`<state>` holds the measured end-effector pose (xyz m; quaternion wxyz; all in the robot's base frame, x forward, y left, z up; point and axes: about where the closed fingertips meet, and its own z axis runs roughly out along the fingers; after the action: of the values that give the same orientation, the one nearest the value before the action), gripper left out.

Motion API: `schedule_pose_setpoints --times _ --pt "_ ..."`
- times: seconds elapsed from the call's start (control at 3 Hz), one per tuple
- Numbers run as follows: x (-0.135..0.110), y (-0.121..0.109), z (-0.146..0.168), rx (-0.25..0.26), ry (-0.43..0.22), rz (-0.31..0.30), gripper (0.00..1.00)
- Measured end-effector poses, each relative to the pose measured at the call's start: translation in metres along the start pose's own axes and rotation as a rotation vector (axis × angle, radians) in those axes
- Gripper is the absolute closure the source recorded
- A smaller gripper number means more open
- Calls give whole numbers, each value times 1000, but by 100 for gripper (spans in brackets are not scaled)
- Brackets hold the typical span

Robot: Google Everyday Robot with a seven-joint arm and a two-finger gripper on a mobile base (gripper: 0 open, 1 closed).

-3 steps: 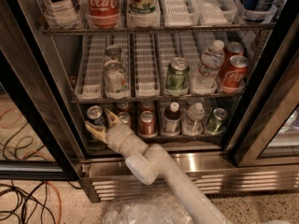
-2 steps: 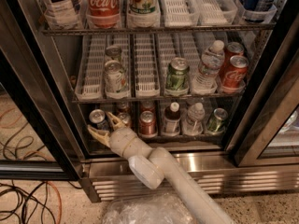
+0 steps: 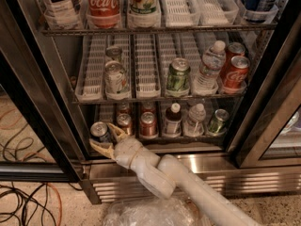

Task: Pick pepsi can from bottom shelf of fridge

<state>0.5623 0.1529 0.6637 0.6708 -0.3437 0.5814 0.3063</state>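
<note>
The fridge (image 3: 37,93) stands with its door open. On the bottom shelf (image 3: 188,136), the pepsi can (image 3: 98,129), dark blue with a silver top, stands at the front left. My gripper (image 3: 100,135) reaches in from the lower right at the can. Its tan fingers (image 3: 114,129) are closed, one behind the can on the right and one in front on the left. The jaws are closed and straddle the can's lower body.
On the bottom shelf, an orange-brown can (image 3: 124,123), a red can (image 3: 147,124), a dark bottle (image 3: 173,120), a clear bottle (image 3: 194,120) and a green can (image 3: 218,121) stand to the right. The middle rack holds cans and a bottle. Cables (image 3: 23,197) lie on the floor at left.
My gripper has moved a little back out toward the front, its fingers still around the pepsi can. The can has moved with it; nothing else has moved.
</note>
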Motion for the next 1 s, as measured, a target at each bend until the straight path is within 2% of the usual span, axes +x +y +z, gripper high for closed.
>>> schedule_pose_setpoints --times 0.67,1.0 --pt "-2 29 -39 -90 -3 24 100" --pt "-1 28 -63 -89 -21 29 100"
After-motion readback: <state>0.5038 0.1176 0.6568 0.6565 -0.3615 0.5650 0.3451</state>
